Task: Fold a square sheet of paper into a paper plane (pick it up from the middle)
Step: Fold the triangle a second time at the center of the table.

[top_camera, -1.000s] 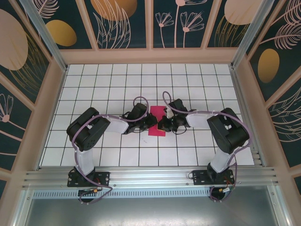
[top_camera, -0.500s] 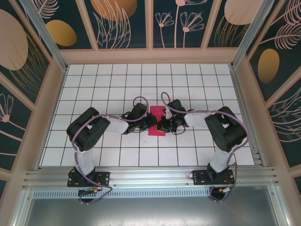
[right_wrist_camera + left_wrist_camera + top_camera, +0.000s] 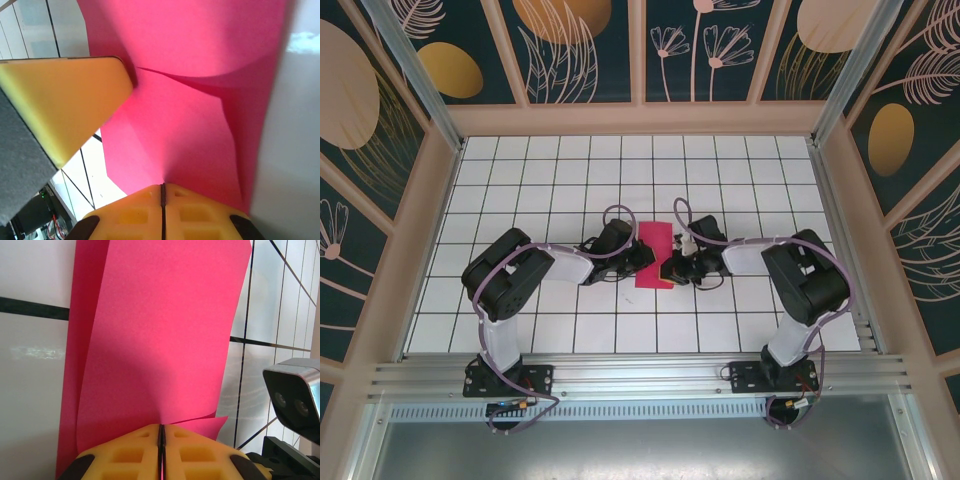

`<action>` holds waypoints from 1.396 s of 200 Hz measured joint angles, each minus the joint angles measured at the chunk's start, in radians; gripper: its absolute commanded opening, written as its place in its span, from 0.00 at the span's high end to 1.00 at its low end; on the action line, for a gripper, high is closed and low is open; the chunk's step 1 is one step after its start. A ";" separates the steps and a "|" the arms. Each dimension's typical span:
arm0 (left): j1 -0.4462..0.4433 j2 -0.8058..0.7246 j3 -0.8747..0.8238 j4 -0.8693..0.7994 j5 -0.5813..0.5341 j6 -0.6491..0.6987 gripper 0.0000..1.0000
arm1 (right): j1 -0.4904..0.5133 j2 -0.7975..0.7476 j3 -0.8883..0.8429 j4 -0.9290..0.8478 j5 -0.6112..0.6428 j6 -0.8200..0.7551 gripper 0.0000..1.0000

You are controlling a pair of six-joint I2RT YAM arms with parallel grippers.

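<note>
Over the middle of the white tiled table (image 3: 520, 180), the top camera gives me the pink sheet of paper (image 3: 655, 250) as an upright oblong, folded narrower than a square. The left gripper (image 3: 642, 260) meets its left edge and the right gripper (image 3: 670, 268) meets its lower right corner, so the two arms face each other across it. From up here I cannot make out how the jaws stand.

On the left wrist camera, the left gripper (image 3: 161, 432) has its yellow pads (image 3: 125, 455) pressed together with only a thin dark seam between them, and the near edge of the pink sheet of paper (image 3: 165, 330) runs into that seam, clamped. I see two layers, the upper one bowing up off the lower, which lies on the table (image 3: 30, 365). The right arm's wrist camera (image 3: 295, 390) sits at the right edge.

On the right wrist camera, the right gripper (image 3: 162, 192) is likewise closed tight on the pink sheet of paper (image 3: 200, 130), which buckles with a sharp crease ahead of the pads. The left gripper (image 3: 65, 105) shows as a yellow wedge touching the sheet at upper left.
</note>
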 measured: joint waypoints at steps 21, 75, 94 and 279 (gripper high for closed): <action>0.000 0.000 0.000 0.000 0.000 0.000 0.87 | 0.000 -0.002 0.000 -0.003 -0.004 -0.007 0.89; 0.000 -0.014 0.000 -0.018 -0.005 0.010 0.81 | 0.001 -0.060 0.005 -0.031 -0.023 -0.009 0.85; 0.000 -0.028 0.002 -0.048 -0.011 0.020 0.79 | 0.000 -0.116 0.007 -0.052 -0.013 -0.010 0.86; 0.001 -0.069 0.039 -0.140 0.000 0.083 0.80 | 0.016 -0.016 -0.044 0.044 -0.032 0.022 0.94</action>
